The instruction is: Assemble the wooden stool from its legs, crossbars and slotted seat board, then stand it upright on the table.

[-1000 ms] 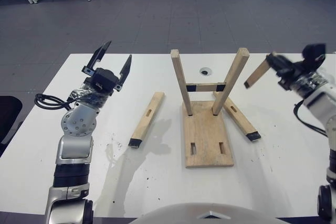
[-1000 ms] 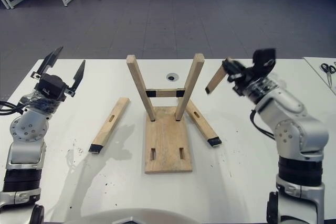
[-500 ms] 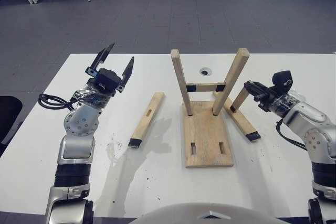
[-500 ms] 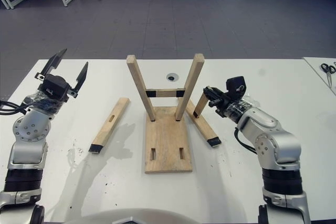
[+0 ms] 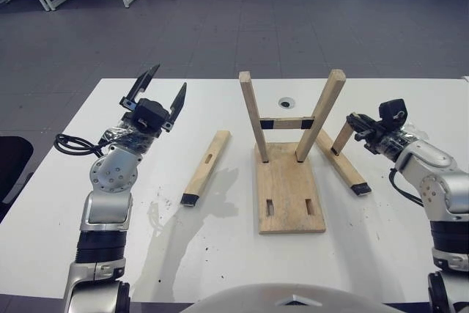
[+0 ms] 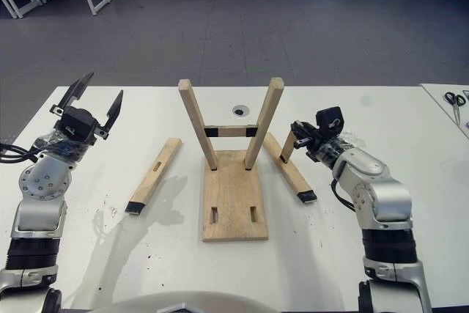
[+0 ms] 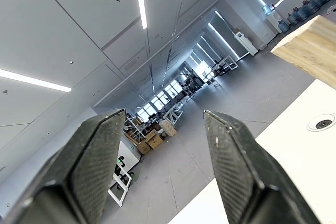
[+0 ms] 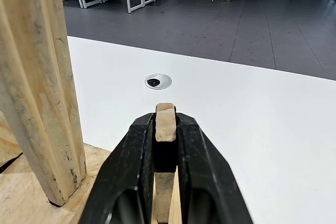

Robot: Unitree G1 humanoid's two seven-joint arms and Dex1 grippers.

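Right hand (image 6: 300,137): held low over the surface (image 5: 220,254), with its two fingers pinched on a short loose crossbar (image 6: 289,147).
Loose crossbar: gripped at its upper end and slanted down and away from the right hand toward the stool parts. In the right wrist view it is seen clamped between the black fingers (image 8: 137,150).
Left hand (image 5: 169,77): raised above the surface with its fingers spread wide – nothing is held between them.
Seat board (image 5: 287,188): laid flat on the surface between the two hands, nearer the right hand. Two empty slots are seen at its near end.
Upright legs (image 5: 250,115): two legs are stood in the board's far slots, to the left of the held piece, and they lean slightly apart.
Fitted crossbar (image 5: 286,122): joined between the two upright legs, with black marks at both ends.
Right loose leg (image 5: 343,168): laid flat below and just in front of the right hand. The held crossbar touches it.
Left loose leg (image 5: 205,166): laid flat between the left hand and the seat board – touched by neither.
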